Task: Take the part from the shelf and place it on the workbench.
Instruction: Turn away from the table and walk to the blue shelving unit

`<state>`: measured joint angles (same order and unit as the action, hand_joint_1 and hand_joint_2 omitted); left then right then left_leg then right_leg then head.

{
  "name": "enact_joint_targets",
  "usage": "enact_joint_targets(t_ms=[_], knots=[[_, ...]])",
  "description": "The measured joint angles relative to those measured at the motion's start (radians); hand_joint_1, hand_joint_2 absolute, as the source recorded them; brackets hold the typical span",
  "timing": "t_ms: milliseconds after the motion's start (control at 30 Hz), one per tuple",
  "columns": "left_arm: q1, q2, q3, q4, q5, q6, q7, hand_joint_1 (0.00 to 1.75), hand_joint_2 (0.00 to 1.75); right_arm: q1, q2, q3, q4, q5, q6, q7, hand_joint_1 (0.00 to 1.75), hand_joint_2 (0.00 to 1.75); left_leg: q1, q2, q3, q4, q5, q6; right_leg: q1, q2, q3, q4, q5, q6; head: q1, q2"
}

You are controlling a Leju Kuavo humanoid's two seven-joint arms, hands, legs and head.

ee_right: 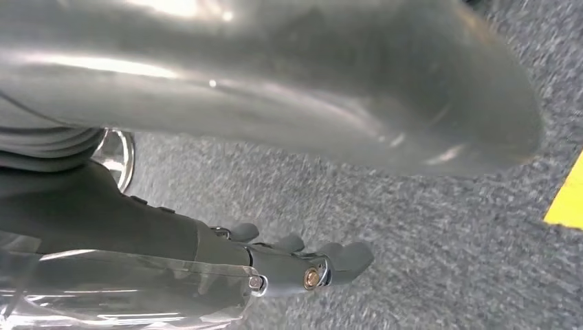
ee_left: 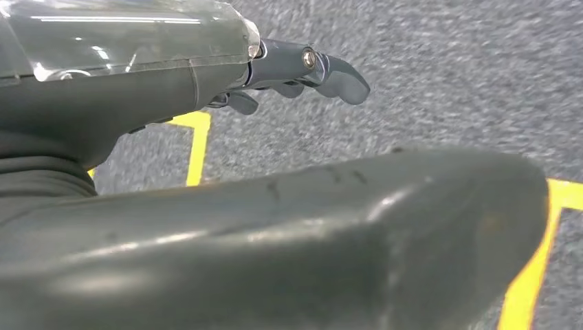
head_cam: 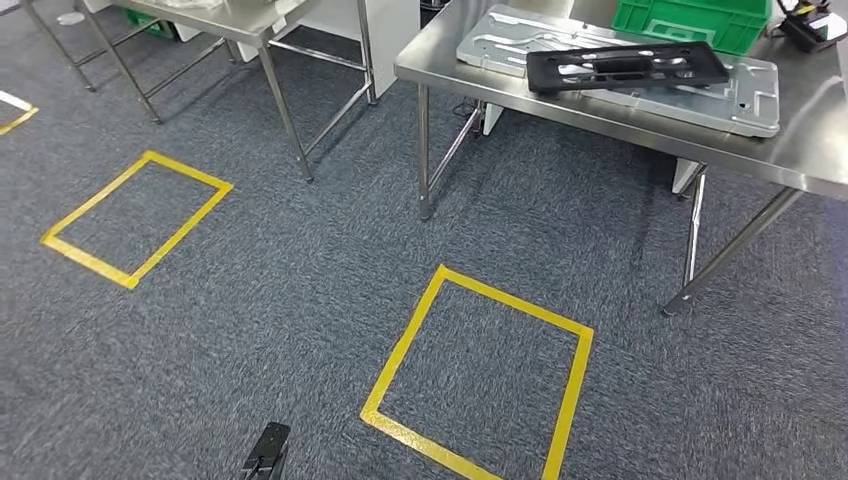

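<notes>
A flat black part (head_cam: 625, 68) lies on a silver metal plate (head_cam: 750, 95) on the steel workbench (head_cam: 800, 150) at the upper right of the head view. My left hand (ee_left: 309, 227) hangs over the grey carpet, its dark fingers (ee_left: 302, 69) stretched out and its thick thumb close to the camera, with nothing in it. My right hand (ee_right: 275, 89) also hangs above the carpet, its fingers (ee_right: 309, 265) extended and holding nothing.
A green crate (head_cam: 690, 22) stands behind the plate on the workbench. A second steel table (head_cam: 250, 20) is at the back left. Two yellow tape squares mark the carpet, one before the workbench (head_cam: 402, 342) and one further left (head_cam: 180, 235).
</notes>
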<state>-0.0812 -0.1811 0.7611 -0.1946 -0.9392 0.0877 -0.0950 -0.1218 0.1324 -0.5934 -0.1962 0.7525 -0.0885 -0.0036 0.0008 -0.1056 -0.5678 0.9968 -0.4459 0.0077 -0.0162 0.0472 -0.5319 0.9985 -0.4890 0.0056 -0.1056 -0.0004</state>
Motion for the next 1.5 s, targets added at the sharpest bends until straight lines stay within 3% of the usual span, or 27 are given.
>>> enact_joint_targets(t_ms=[67, 133, 200, 233, 267, 367, 433, 500, 567, 600, 667, 733, 767, 800, 867, 900, 933, 1000, 1033, 1100, 1167, 1233, 1267, 1333, 1400, 1467, 1500], knots=[[0.008, 0.002, 0.0, 0.0, 0.004, 0.001, -0.001, 0.0, 0.0, 0.0, 0.005, 0.002, 0.0, 0.008, -0.003, 0.001, 0.0, 0.0, 0.0, 0.029, -0.019, 0.034, -0.023, -0.009, -0.005, -0.021, 0.001, -0.009, 0.007, -0.013, -0.001, 0.0], [0.01, 0.003, 0.0, 0.0, 0.008, 0.002, 0.0, 0.0, 0.0, 0.004, 0.008, 0.004, 0.0, 0.015, -0.004, 0.002, 0.0, 0.0, 0.003, 0.076, -0.07, 0.141, -0.085, -0.019, -0.006, -0.046, 0.001, -0.013, 0.01, -0.02, -0.002, 0.0], [0.01, 0.003, 0.0, 0.0, 0.011, 0.003, 0.002, 0.0, 0.0, 0.007, 0.008, 0.007, 0.001, 0.021, -0.001, 0.004, 0.0, 0.0, 0.01, 0.093, -0.125, 0.262, -0.134, -0.029, -0.004, -0.074, -0.001, -0.012, 0.009, -0.021, -0.002, 0.0], [0.012, 0.003, 0.0, 0.0, 0.012, 0.003, 0.003, 0.0, 0.0, 0.008, 0.008, 0.009, 0.002, 0.024, 0.0, 0.006, 0.0, 0.0, 0.013, 0.097, -0.134, 0.285, -0.135, -0.033, -0.005, -0.086, -0.002, -0.011, 0.009, -0.02, -0.002, 0.0], [0.013, 0.003, 0.001, 0.0, 0.014, 0.003, 0.003, 0.0, 0.0, 0.007, 0.009, 0.01, 0.002, 0.027, 0.002, 0.009, 0.0, 0.0, 0.015, 0.101, -0.124, 0.27, -0.118, -0.035, -0.006, -0.098, -0.002, -0.009, 0.007, -0.018, -0.002, 0.0], [0.012, 0.004, 0.002, 0.0, 0.015, 0.005, 0.0, 0.0, 0.0, 0.006, 0.01, 0.016, 0.002, 0.035, 0.004, 0.019, 0.0, 0.0, 0.016, 0.149, -0.019, 0.076, -0.034, -0.033, -0.005, -0.13, 0.002, -0.003, 0.0, -0.006, -0.002, 0.0], [0.009, 0.004, 0.002, 0.0, 0.014, 0.006, -0.003, 0.0, 0.0, 0.006, 0.01, 0.018, 0.002, 0.038, 0.003, 0.024, 0.0, 0.0, 0.009, 0.17, 0.014, 0.009, -0.022, -0.022, 0.0, -0.148, 0.004, 0.0, -0.005, 0.007, -0.002, 0.0], [0.011, 0.005, 0.002, 0.0, 0.011, 0.006, -0.006, 0.0, 0.0, 0.005, 0.011, 0.018, 0.002, 0.038, 0.001, 0.025, 0.0, 0.0, 0.005, 0.152, 0.008, 0.007, -0.022, -0.008, 0.001, -0.164, 0.008, -0.001, -0.006, 0.019, -0.002, 0.0], [0.015, 0.004, 0.003, 0.0, 0.007, 0.007, -0.008, 0.0, 0.0, 0.004, 0.011, 0.018, 0.002, 0.038, -0.002, 0.025, 0.0, 0.0, 0.007, 0.133, 0.008, 0.001, -0.015, 0.006, -0.004, -0.139, 0.003, 0.019, -0.026, 0.03, -0.001, 0.0], [0.014, 0.004, 0.003, 0.0, 0.007, 0.008, -0.01, 0.0, 0.0, 0.005, 0.01, 0.018, 0.002, 0.038, -0.003, 0.025, 0.0, 0.0, 0.008, 0.123, 0.008, -0.002, -0.011, 0.013, -0.005, -0.113, -0.012, 0.056, -0.052, 0.033, -0.001, 0.0], [0.01, 0.004, 0.003, 0.0, 0.006, 0.009, -0.013, 0.0, 0.0, 0.009, 0.01, 0.018, 0.003, 0.038, -0.005, 0.025, 0.0, 0.0, 0.006, 0.102, 0.004, -0.003, -0.005, 0.022, -0.006, -0.064, -0.073, 0.184, -0.123, 0.034, -0.001, 0.0], [0.01, 0.003, 0.003, 0.0, 0.005, 0.009, -0.015, 0.0, 0.0, 0.013, 0.01, 0.018, 0.005, 0.038, -0.005, 0.026, 0.0, 0.0, 0.002, 0.076, 0.001, -0.002, -0.003, 0.025, -0.005, -0.052, -0.125, 0.282, -0.151, 0.032, -0.001, 0.0], [0.011, 0.003, 0.004, 0.0, 0.005, 0.009, -0.016, 0.0, 0.0, 0.014, 0.01, 0.018, 0.005, 0.038, -0.005, 0.026, 0.0, 0.0, 0.0, 0.062, 0.001, -0.001, -0.003, 0.026, -0.005, -0.05, -0.126, 0.279, -0.133, 0.029, -0.001, 0.0], [0.012, 0.004, 0.004, 0.0, 0.004, 0.008, -0.016, 0.0, 0.0, 0.014, 0.01, 0.018, 0.006, 0.038, -0.006, 0.026, 0.0, 0.0, -0.001, 0.048, 0.002, 0.0, -0.003, 0.025, -0.004, -0.046, -0.11, 0.238, -0.099, 0.024, -0.001, 0.0], [0.012, 0.003, 0.004, 0.0, 0.001, 0.005, -0.016, 0.0, 0.0, 0.015, 0.01, 0.018, 0.006, 0.038, -0.008, 0.026, 0.0, 0.0, -0.003, 0.022, 0.002, 0.004, -0.004, 0.023, -0.003, -0.009, -0.052, 0.105, -0.026, 0.012, -0.001, 0.0], [0.011, 0.003, 0.004, 0.0, -0.001, 0.004, -0.016, 0.0, 0.0, 0.015, 0.009, 0.018, 0.006, 0.038, -0.009, 0.026, 0.0, 0.0, -0.004, 0.01, -0.001, 0.007, -0.004, 0.02, -0.003, 0.008, -0.029, 0.054, -0.007, 0.007, -0.001, 0.0], [0.011, 0.003, 0.004, 0.0, -0.003, 0.003, -0.016, 0.0, 0.0, 0.014, 0.009, 0.018, 0.006, 0.038, -0.01, 0.026, 0.0, 0.0, -0.003, 0.0, -0.005, 0.009, -0.003, 0.015, -0.002, 0.021, -0.018, 0.026, -0.002, 0.004, -0.001, 0.0], [0.014, 0.003, 0.004, 0.0, -0.003, 0.001, -0.015, 0.0, 0.0, 0.013, 0.01, 0.018, 0.007, 0.038, -0.011, 0.026, 0.0, 0.0, -0.001, -0.021, -0.012, 0.007, 0.001, 0.001, -0.001, 0.012, -0.013, 0.012, -0.003, -0.001, -0.002, 0.0], [0.018, 0.004, 0.004, 0.0, -0.002, 0.001, -0.014, 0.0, 0.0, 0.012, 0.011, 0.018, 0.007, 0.038, -0.011, 0.026, 0.0, 0.0, 0.0, -0.014, -0.014, 0.01, 0.0, -0.005, -0.003, 0.002, -0.011, 0.006, 0.0, -0.006, -0.002, 0.0], [0.021, 0.005, 0.005, 0.0, 0.001, 0.001, -0.013, 0.0, 0.0, 0.012, 0.013, 0.018, 0.007, 0.041, -0.011, 0.026, 0.0, 0.0, -0.001, 0.032, -0.036, 0.054, -0.03, -0.014, -0.007, -0.023, -0.005, -0.005, 0.005, -0.019, -0.003, 0.0], [0.018, 0.005, 0.005, 0.0, 0.005, 0.001, -0.013, 0.0, 0.0, 0.014, 0.013, 0.018, 0.007, 0.044, -0.011, 0.028, 0.0, 0.0, 0.004, 0.081, -0.095, 0.178, -0.095, -0.023, -0.005, -0.051, -0.004, -0.008, 0.005, -0.026, -0.004, 0.0], [0.017, 0.005, 0.005, 0.0, 0.008, 0.002, -0.013, 0.0, 0.0, 0.014, 0.013, 0.018, 0.007, 0.047, -0.009, 0.032, 0.0, 0.0, 0.013, 0.094, -0.146, 0.286, -0.133, -0.034, -0.004, -0.08, -0.004, -0.007, 0.003, -0.026, -0.004, 0.0], [0.019, 0.005, 0.006, 0.0, 0.008, 0.003, -0.013, 0.0, 0.0, 0.014, 0.014, 0.018, 0.007, 0.048, -0.008, 0.033, 0.0, 0.0, 0.016, 0.098, -0.146, 0.29, -0.125, -0.038, -0.005, -0.092, -0.003, -0.007, 0.001, -0.025, -0.004, 0.0], [0.021, 0.007, 0.008, 0.0, 0.009, 0.004, -0.015, 0.0, 0.0, 0.014, 0.014, 0.018, 0.007, 0.051, -0.008, 0.036, 0.0, 0.0, 0.022, 0.117, -0.087, 0.186, -0.065, -0.043, -0.008, -0.116, 0.002, -0.004, -0.003, -0.017, -0.004, 0.0], [0.018, 0.008, 0.01, 0.0, 0.009, 0.004, -0.016, 0.0, 0.0, 0.013, 0.014, 0.018, 0.007, 0.054, -0.007, 0.038, 0.0, 0.0, 0.019, 0.161, -0.016, 0.054, -0.022, -0.038, -0.005, -0.137, 0.008, -0.001, -0.01, -0.005, -0.003, 0.0], [0.017, 0.009, 0.01, 0.0, 0.009, 0.004, -0.016, 0.0, 0.0, 0.009, 0.014, 0.018, 0.007, 0.056, -0.007, 0.038, 0.0, 0.0, 0.013, 0.176, 0.004, 0.011, -0.017, -0.026, 0.001, -0.155, 0.014, 0.0, -0.015, 0.008, -0.003, 0.0], [0.018, 0.009, 0.011, 0.0, 0.01, 0.004, -0.016, 0.0, 0.0, 0.007, 0.014, 0.018, 0.007, 0.058, -0.006, 0.039, 0.0, 0.0, 0.012, 0.163, 0.001, 0.011, -0.015, -0.018, 0.002, -0.165, 0.016, -0.001, -0.015, 0.014, -0.003, 0.0]])
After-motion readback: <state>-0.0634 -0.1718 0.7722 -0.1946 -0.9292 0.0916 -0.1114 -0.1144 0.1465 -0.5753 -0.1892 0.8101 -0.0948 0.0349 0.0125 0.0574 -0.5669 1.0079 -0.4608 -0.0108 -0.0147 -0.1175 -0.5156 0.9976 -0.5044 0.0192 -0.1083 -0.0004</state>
